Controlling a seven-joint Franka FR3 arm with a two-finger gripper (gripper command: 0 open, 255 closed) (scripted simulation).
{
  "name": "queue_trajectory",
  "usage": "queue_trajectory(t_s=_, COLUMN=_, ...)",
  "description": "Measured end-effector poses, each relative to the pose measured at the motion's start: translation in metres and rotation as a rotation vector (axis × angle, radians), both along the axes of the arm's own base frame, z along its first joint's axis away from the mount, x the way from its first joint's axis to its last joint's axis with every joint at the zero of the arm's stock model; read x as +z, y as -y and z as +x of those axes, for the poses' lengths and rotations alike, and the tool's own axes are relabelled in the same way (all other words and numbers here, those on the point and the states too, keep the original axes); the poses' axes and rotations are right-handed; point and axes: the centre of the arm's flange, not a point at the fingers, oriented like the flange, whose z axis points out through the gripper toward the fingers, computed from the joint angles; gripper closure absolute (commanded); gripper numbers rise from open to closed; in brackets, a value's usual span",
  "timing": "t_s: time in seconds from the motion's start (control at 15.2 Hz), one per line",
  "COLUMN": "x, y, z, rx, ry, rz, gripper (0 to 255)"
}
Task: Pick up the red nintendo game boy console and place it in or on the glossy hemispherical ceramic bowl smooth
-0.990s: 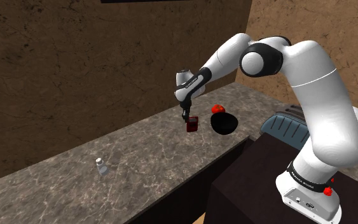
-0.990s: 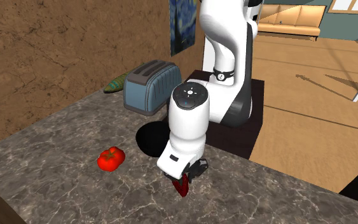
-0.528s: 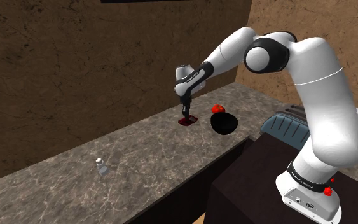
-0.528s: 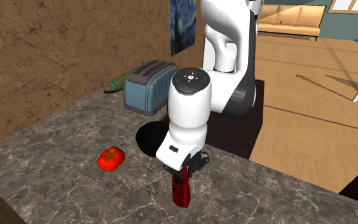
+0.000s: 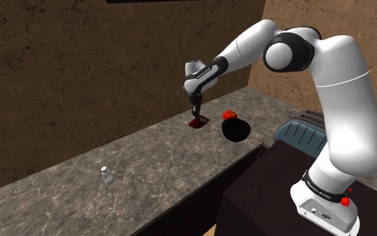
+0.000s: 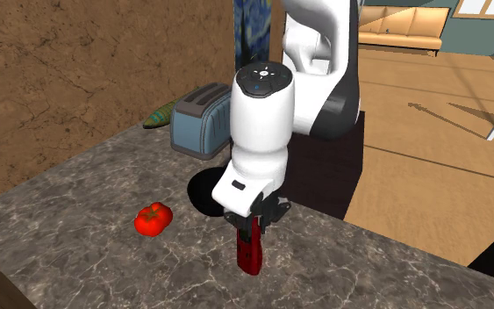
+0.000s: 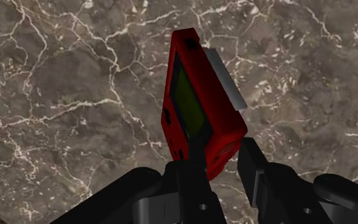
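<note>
Your fingers (image 7: 255, 172) grip the game boy (image 7: 199, 102) by its end; next lift it clear and carry it over the bowl (image 5: 236, 130).

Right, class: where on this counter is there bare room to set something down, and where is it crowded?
Bare counter runs between the shaker and the red console, and beyond the shaker toward the shoulder view's left. It is crowded around the black bowl, red fruit and toaster.

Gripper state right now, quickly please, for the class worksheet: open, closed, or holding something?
Gripper: closed, holding the red Game Boy console by its lower end between the two fingers.
</note>
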Motion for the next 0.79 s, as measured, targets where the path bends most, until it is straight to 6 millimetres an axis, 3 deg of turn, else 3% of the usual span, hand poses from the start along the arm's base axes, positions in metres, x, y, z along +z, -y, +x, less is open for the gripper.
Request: queue_trajectory(t_s=0.79, x=0.063, y=-0.002, z=0.001, rx=0.0, ry=0.0, rz=0.0, gripper=255)
